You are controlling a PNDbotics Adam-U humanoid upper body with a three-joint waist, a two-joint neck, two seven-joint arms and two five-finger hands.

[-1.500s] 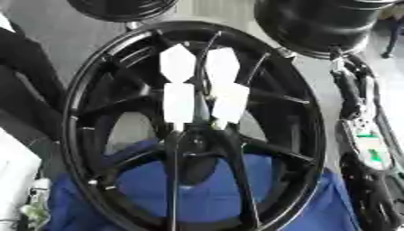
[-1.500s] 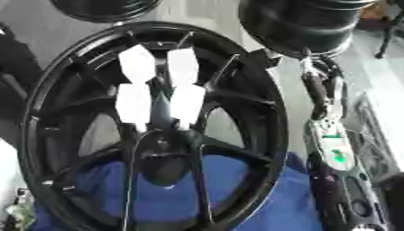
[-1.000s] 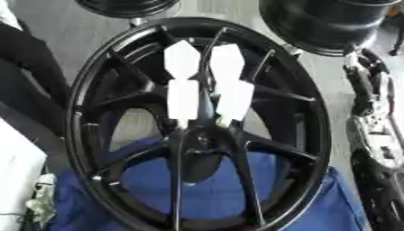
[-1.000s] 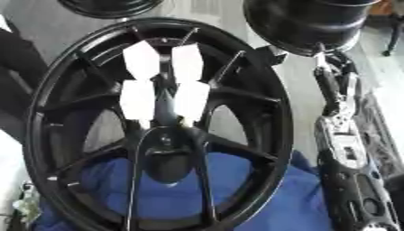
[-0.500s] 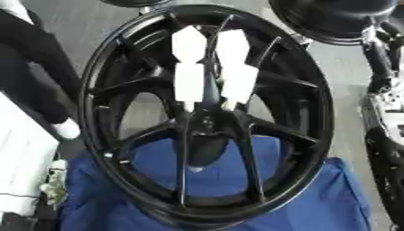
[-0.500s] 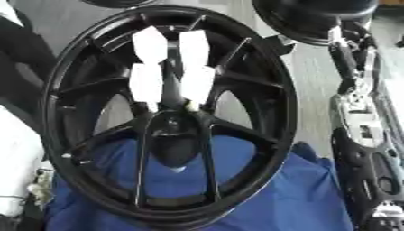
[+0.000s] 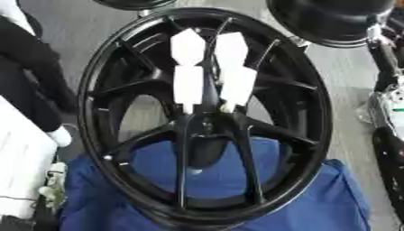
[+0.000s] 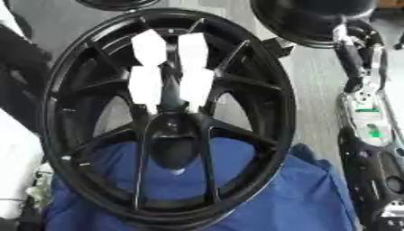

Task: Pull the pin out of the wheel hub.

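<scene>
Resting on blue cloth (image 7: 331,198), wheel hub (image 7: 207,135)

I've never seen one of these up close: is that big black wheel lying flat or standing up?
Lying flat: the big black spoked wheel shows its whole face to the downward-looking camera, its lower rim on the blue cloth.

Black spoked wheel hub (image 7: 207,135), lying face-up over blue cloth (image 7: 315,198); four white tags (image 7: 211,67) clustered toward 12 o'clock of centre; pin indistinguishable.
</scene>
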